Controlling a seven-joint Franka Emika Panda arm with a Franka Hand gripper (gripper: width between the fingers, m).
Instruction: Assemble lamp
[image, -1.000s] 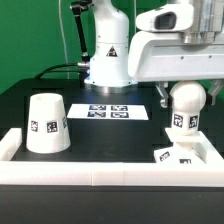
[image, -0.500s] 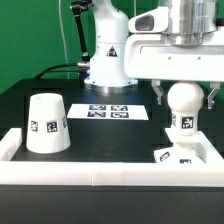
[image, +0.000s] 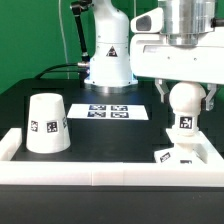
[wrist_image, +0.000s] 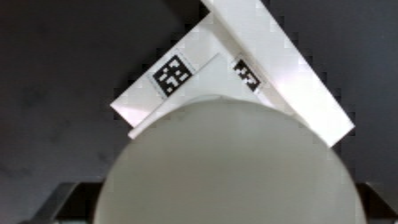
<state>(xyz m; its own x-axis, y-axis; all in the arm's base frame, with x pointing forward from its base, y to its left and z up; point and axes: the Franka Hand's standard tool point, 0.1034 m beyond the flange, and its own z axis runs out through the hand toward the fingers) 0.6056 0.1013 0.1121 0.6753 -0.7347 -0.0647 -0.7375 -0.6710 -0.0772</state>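
Observation:
My gripper (image: 184, 98) is shut on the round white bulb (image: 185, 104) and holds it upright, neck down, in the flat square base (image: 181, 154) at the exterior view's right, next to the rail corner. The bulb's tagged neck stands in the base, being screwed in. In the wrist view the bulb (wrist_image: 222, 165) fills the near part of the picture, with the tagged base (wrist_image: 187, 75) beyond it. The large tapered shade (image: 46, 123) stands mouth down at the exterior view's left.
A white rail (image: 100, 180) frames the table's front and sides. The marker board (image: 108, 111) lies flat mid-table. The arm's white pedestal (image: 108, 60) stands at the back.
The gripper with the bulb has stayed in place at the base. The shade has not moved.

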